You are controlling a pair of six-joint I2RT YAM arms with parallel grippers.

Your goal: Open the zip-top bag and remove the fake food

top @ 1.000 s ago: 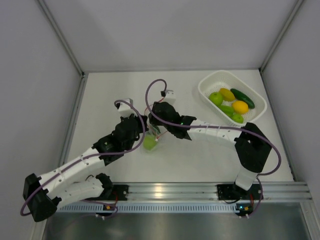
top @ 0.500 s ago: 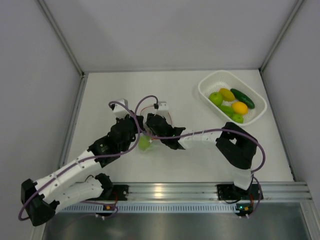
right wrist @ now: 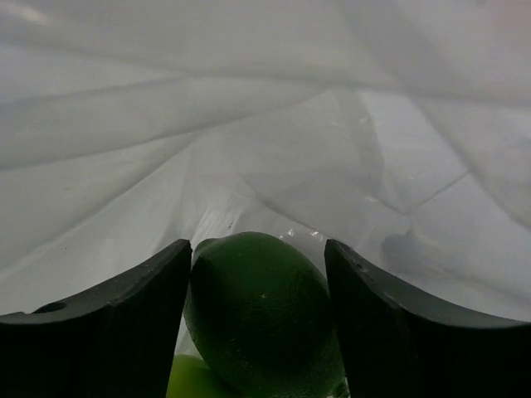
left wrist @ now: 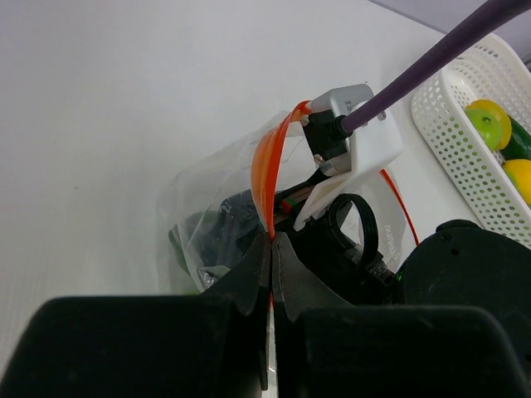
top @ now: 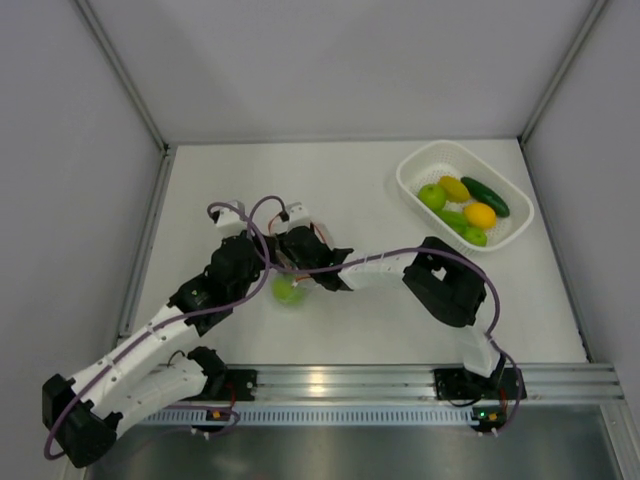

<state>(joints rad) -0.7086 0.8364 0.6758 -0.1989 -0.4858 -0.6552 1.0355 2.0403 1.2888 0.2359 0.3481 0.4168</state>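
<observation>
The zip-top bag (left wrist: pixel 211 207) lies at the table's middle left, clear and crinkled, its orange-red zip strip (left wrist: pixel 265 174) arched open. My left gripper (left wrist: pixel 271 238) is shut on that strip; in the top view it (top: pixel 266 264) sits just left of the bag. My right gripper (right wrist: pixel 259 249) is inside the bag, its fingers open on either side of a dark-green lime-like fruit (right wrist: pixel 261 315), which shows green in the top view (top: pixel 289 291). A lighter green fruit (right wrist: pixel 195 377) lies under it.
A white perforated basket (top: pixel 415 172) stands at the back right with several green, yellow and dark-green fruits (top: pixel 458 205); it also shows in the left wrist view (left wrist: pixel 448 124). The two arms cross closely over the bag. Grey walls enclose the table.
Both grippers and the bag have shifted left and slightly toward the front. The right arm has folded its elbow up and reached further left into the bag.
</observation>
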